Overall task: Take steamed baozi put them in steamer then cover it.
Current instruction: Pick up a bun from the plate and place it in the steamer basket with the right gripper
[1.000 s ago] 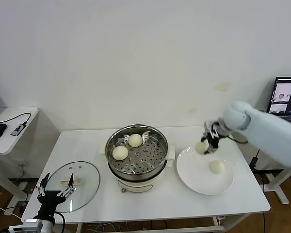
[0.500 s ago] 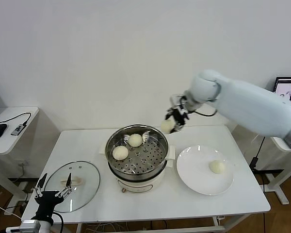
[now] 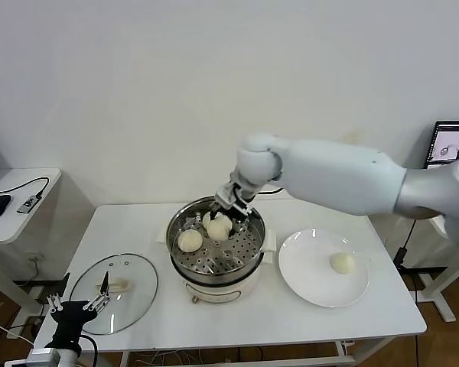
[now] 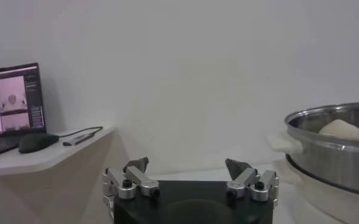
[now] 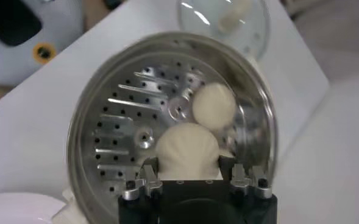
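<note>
My right gripper [image 3: 224, 215] is shut on a cream-white baozi [image 3: 220, 228] and holds it low inside the shiny steamer [image 3: 254, 246], over the perforated tray. In the right wrist view the gripper [image 5: 188, 165] clamps this baozi [image 5: 188, 149] on both sides. One baozi [image 3: 190, 240] lies on the tray toward the lid and also shows in the right wrist view [image 5: 214, 106]. Another sits right behind the held one, mostly hidden. One baozi [image 3: 342, 263] is on the white plate [image 3: 310, 287]. The glass cover [image 3: 134, 290] lies flat at the table's left front. My left gripper [image 3: 78, 310] is open and empty by the front left edge.
The left wrist view shows my open left gripper [image 4: 188, 173] with the steamer's wall [image 4: 337, 158] beside it. A side table [image 3: 15, 199] with a mouse and cable stands to the left. A monitor [image 3: 451, 149] stands at the far right.
My right gripper has carried the baozi from above the plate leftward, over the steamer's rim, and into the steamer. The left gripper has barely moved.
</note>
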